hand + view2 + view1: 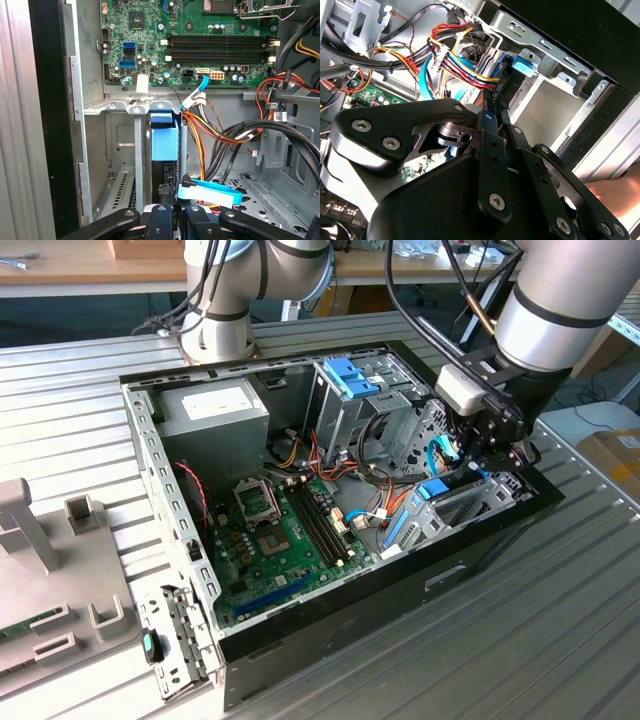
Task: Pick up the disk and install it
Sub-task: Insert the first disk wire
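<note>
While the gripper (pixel 487 452) is lowered inside the open computer case (pixel 180 540), its fingers are right at the end of the disk (pixel 164 142), which is seated upright in the metal drive bay (pixel 120 150) beside the green motherboard (pixel 190 45) and coloured cables (pixel 220 135).

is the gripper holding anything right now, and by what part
It cannot be told. The gripper sits right at the end of the disk, which stands in its bay, but the contact is hidden.
</note>
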Robot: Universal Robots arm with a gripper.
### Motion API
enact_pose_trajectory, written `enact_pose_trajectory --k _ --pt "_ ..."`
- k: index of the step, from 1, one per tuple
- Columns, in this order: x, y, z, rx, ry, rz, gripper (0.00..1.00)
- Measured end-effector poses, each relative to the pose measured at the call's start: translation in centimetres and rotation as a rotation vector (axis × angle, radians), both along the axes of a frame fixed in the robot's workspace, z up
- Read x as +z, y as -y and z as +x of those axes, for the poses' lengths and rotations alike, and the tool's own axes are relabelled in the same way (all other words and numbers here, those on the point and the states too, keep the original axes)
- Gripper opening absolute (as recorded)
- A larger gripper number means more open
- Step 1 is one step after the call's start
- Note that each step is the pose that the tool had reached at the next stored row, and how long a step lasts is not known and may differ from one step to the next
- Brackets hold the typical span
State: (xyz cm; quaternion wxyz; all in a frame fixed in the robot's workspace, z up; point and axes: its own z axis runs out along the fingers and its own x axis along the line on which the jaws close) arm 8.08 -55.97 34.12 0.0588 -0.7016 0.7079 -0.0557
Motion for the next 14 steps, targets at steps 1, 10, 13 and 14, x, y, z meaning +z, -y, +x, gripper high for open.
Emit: enact_pose_trajectory --k 1,10,13,14 --pt "-0.06 0.01 0.0 0.0 0.0 -0.0002 0.16" --pt "-0.42 0.01 0.0 0.0 0.0 -0.0004 0.16" --pt "-0.52 0.0 0.01 0.0 0.0002 0.0015 0.17" --pt "-0.47 0.01 0.01 0.0 0.0001 0.0003 0.23"
